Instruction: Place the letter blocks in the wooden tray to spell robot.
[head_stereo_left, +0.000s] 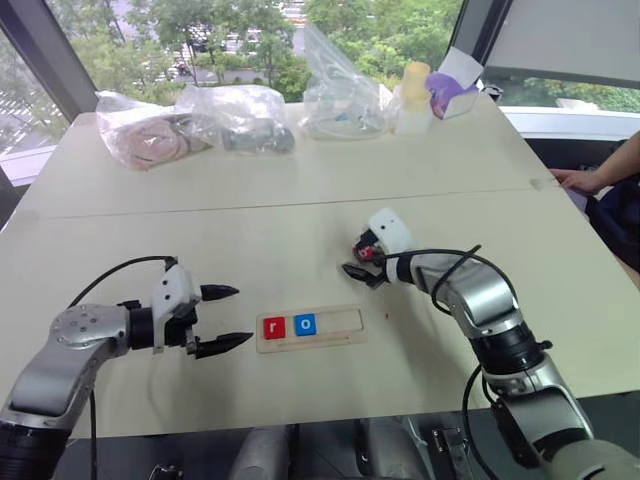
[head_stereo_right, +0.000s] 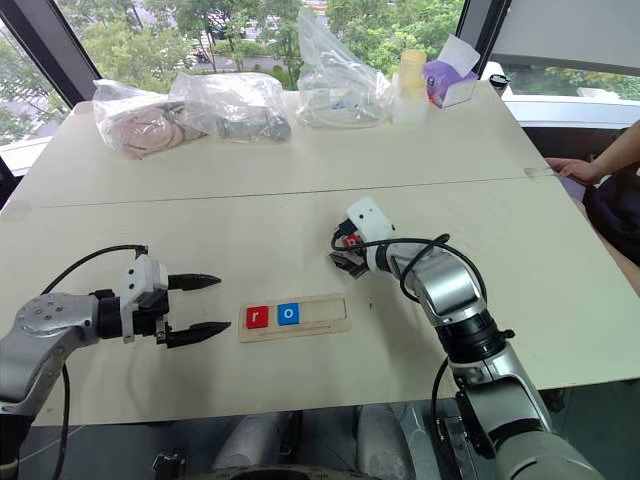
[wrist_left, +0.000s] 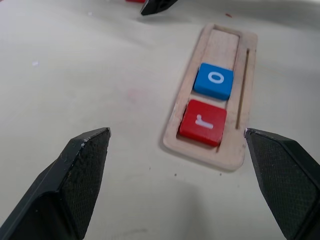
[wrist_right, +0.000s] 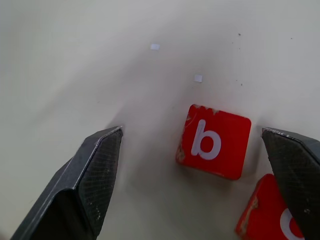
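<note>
The pale wooden tray (head_stereo_left: 335, 327) lies near the table's front edge. It holds two letter blocks at its left end, a red "r" (head_stereo_left: 273, 326) and beside it a blue "o" (head_stereo_left: 305, 324). My left gripper (head_stereo_left: 243, 315) hovers open just left of the tray, pointing at it, with nothing between its fingers. Farther back and to the right, my right gripper (wrist_right: 191, 132) stands open over the table. Its fingers straddle a red "b" block (wrist_right: 214, 141) without touching it. A second red block (wrist_right: 265, 215) lies beside the "b", partly cut off.
Clear plastic bags (head_stereo_left: 240, 118) with odds and ends, a pale bottle (head_stereo_left: 413, 98) and a purple box (head_stereo_left: 452, 92) line the far edge. A person's hand (head_stereo_left: 575, 180) rests at the table's right edge. A seam (head_stereo_left: 300, 200) crosses the table.
</note>
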